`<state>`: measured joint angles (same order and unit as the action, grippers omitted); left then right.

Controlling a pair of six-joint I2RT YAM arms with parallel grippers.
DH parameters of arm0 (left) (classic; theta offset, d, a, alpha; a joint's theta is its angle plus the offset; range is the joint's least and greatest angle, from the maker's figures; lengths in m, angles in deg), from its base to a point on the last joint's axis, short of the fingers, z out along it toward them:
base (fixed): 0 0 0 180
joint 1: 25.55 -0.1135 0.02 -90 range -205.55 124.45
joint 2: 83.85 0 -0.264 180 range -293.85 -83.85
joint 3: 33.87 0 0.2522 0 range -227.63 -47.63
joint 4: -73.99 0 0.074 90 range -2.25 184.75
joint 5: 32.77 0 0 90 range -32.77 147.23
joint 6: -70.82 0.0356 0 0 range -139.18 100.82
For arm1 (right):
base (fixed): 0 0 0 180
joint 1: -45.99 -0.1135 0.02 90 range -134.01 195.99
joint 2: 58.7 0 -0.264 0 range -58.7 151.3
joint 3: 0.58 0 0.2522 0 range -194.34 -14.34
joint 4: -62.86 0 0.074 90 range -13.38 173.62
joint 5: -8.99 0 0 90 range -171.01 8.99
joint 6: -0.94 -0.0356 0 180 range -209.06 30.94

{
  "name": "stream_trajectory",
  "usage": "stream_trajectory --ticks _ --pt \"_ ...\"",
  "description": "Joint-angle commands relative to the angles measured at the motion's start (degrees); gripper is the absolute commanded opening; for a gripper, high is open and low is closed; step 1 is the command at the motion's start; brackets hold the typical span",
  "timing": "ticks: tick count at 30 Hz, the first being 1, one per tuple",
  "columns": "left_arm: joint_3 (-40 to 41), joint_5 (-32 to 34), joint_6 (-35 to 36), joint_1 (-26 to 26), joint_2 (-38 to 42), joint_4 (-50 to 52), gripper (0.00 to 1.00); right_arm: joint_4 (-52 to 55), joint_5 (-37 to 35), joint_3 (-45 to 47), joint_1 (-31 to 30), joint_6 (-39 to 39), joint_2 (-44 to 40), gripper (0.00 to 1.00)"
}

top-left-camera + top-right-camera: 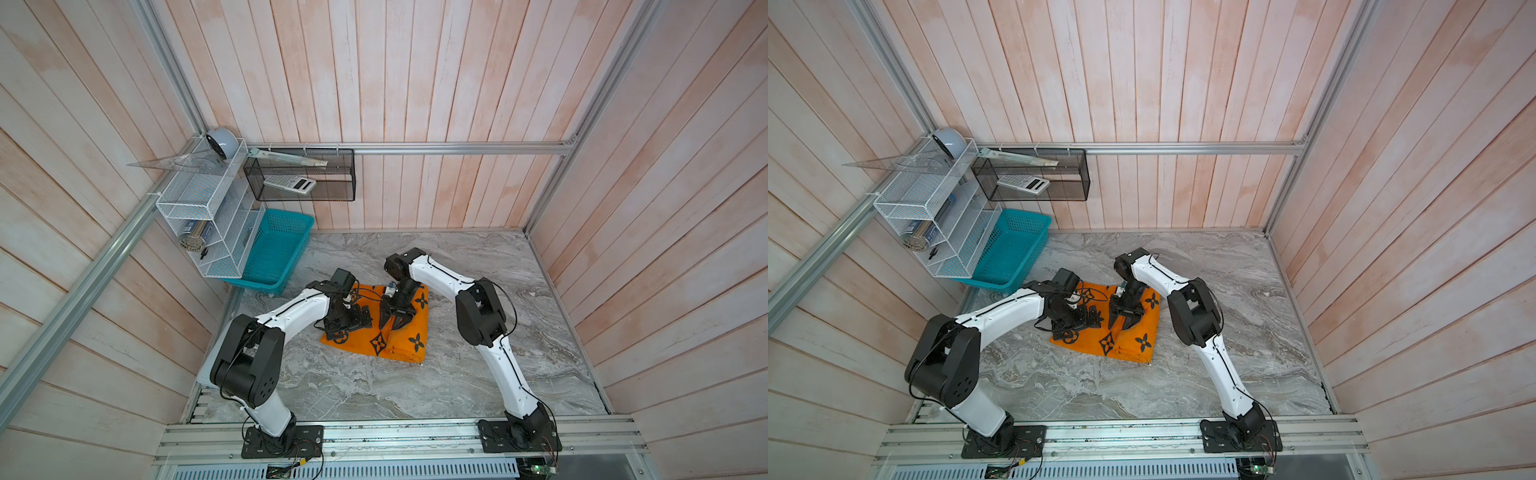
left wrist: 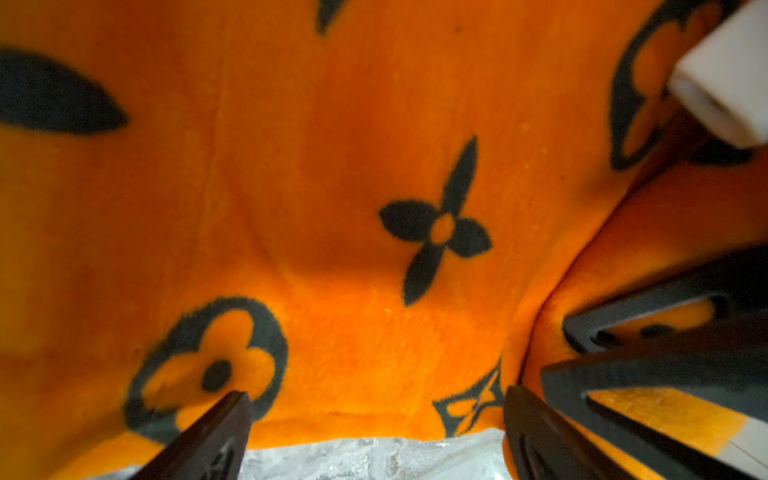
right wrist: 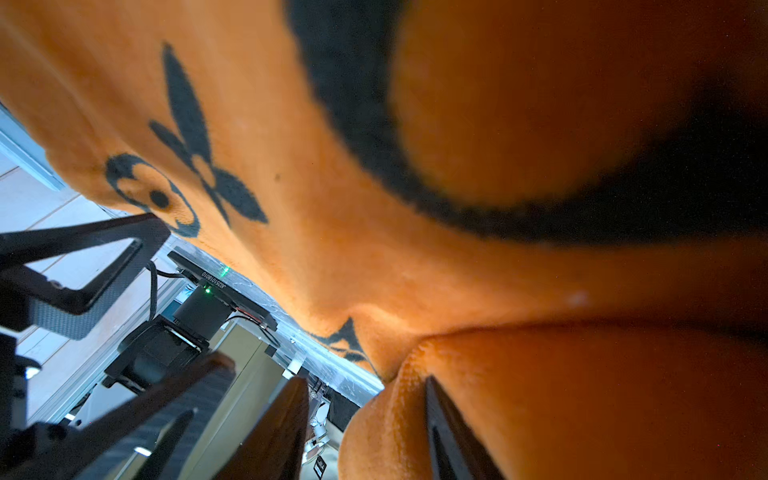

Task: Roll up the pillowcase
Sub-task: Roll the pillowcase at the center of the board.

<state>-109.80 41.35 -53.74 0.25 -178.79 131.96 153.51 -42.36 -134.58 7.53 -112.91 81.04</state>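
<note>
Although both arms reach over it, the pillowcase (image 1: 401, 351) (image 1: 1131, 347) lies on the marble tabletop (image 1: 457, 374), about midway between the far and near edges and a little toward the left edge. Its left part is spread flat. Its right side is doubled into a thick, rounded fold that runs from the cloth's far end to its near end, and the black flower prints show on both parts.

The left gripper (image 1: 349, 330) (image 1: 1077, 328) hangs over the flat part, close to the cloth's near left corner. Its jaws are spread wide with nothing between them. In the left wrist view its fingers (image 2: 208, 436) frame the near hem of the pillowcase (image 2: 332, 166) and a strip of marble beyond it. I cannot tell whether the tips touch the cloth.

The right gripper (image 1: 392, 326) (image 1: 1124, 326) sits at the inner edge of the fold, just beside the left gripper and apart from it. Its jaws stand partway apart. In the right wrist view a bulge of the pillowcase (image 3: 311, 270) rises between its fingers (image 3: 442, 432). One finger lies against the cloth, while a sliver of background shows between the other finger and the bulge. Whether the fold is actually pinched I cannot tell.

A teal basket (image 1: 274, 249) stands at the far left corner of the tabletop, apart from the pillowcase.
</note>
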Motion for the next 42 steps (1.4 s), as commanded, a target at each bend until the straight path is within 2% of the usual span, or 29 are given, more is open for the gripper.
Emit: stream_trajectory --ticks 1,8,12,16,21,25,30,32,33,36,39,42 --pt "-2.4 2.4 -0.6 2.8 1.8 2.8 1.0 -1.4 0.5 1.6 0.6 -0.2 -2.4 0.51" --pt "-3.3 3.1 -2.1 5.5 3.0 2.4 1.0 -7.0 0.8 6.4 5.0 -3.8 -11.2 0.51" --pt "-6.7 2.9 -2.3 7.2 1.9 3.2 1.0 -10.5 2.3 10.8 8.1 -4.5 -14.0 0.51" --pt "-13.3 3.3 -1.3 9.7 -0.3 6.0 1.0 -12.8 3.4 14.1 11.4 -4.6 -17.8 0.51" --pt "-24.6 4.1 1.9 13.7 -5.3 11.7 1.0 -14.9 -0.8 24.1 18.2 -4.5 -26.6 0.51" --pt "-30.9 3.8 4.9 16.0 -10.6 16.1 1.0 -16.4 1.0 29.3 22.3 -4.0 -29.7 0.51" --pt "-28.8 2.4 8.1 17.7 -14.1 16.8 0.98 -16.2 0.7 32.3 25.6 -2.8 -32.5 0.51" --pt "-27.3 3.9 9.0 18.5 -15.6 16.8 0.97 -16.8 0.8 34.3 26.8 -2.2 -32.9 0.51" --pt "-26.3 5.2 9.4 18.8 -16.3 16.3 0.96 -17.5 1.3 35.6 27.3 -2.2 -33.2 0.52" --pt "-22.5 15.2 8.5 19.0 -17.9 14.1 0.93 -19.2 1.3 38.1 27.6 -2.4 -34.1 0.55" --pt "-19.2 22.5 6.3 18.6 -16.6 11.6 0.92 -21.0 2.1 40.2 27.3 -1.1 -34.6 0.59" --pt "-16.1 24.5 5.0 17.7 -14.6 9.6 0.92 -22.4 2.4 42.4 25.9 1.3 -33.9 0.61"
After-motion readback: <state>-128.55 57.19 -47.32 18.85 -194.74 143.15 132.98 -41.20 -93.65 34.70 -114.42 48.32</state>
